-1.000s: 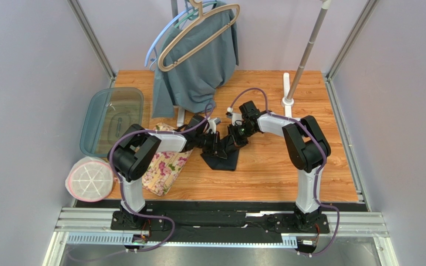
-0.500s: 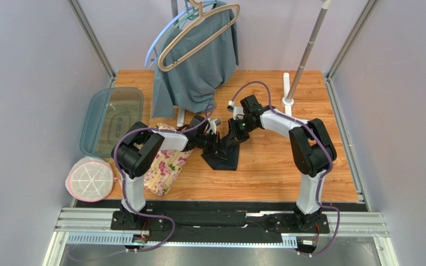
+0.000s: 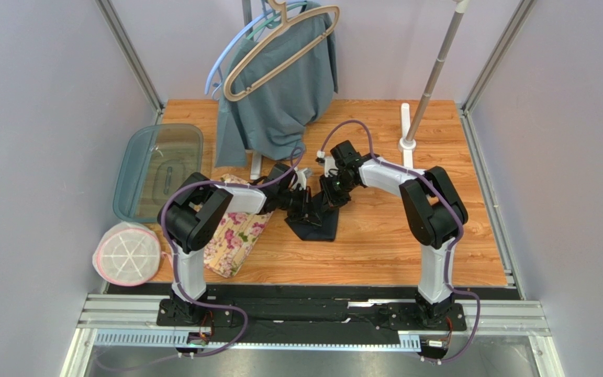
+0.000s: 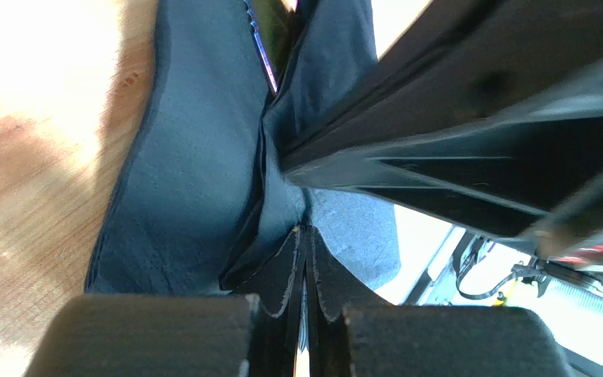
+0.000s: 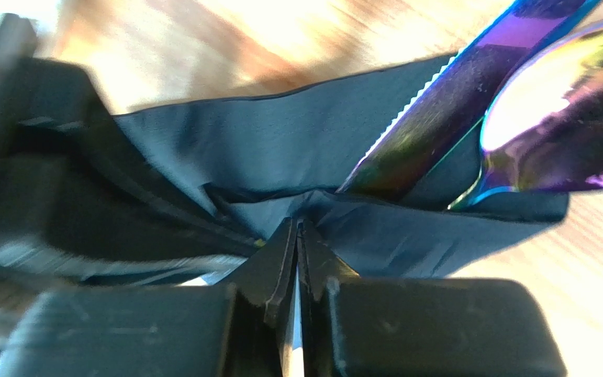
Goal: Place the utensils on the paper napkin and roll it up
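left tool (image 4: 306, 271) and right tool (image 5: 297, 255) each clenched on a fold of the thin black paper napkin (image 5: 281, 153)
the napkin lies bunched near the middle of the wooden bench (image 3: 375, 236). the iridescent purple-green metal utensils (image 5: 454, 86), a serrated knife (image 5: 419, 129) beside a spoon (image 5: 564, 110), rest on it. a padded floral-print mat (image 3: 238, 232) lies just to its left.

"What carries everything?"

"A wooden table (image 3: 407, 236) of orange-brown planks."

"And what lies directly on it?"

"The black paper napkin (image 3: 316, 229) lies rumpled right beneath the left gripper (image 3: 306, 206) and the right gripper (image 3: 326, 196). A floral mat (image 3: 238, 232) lies just left of the left gripper. A teal tub (image 3: 159, 169) sits well beyond that, at the table's edge. A white pole base (image 3: 407, 144) stands past the right gripper, to its right."
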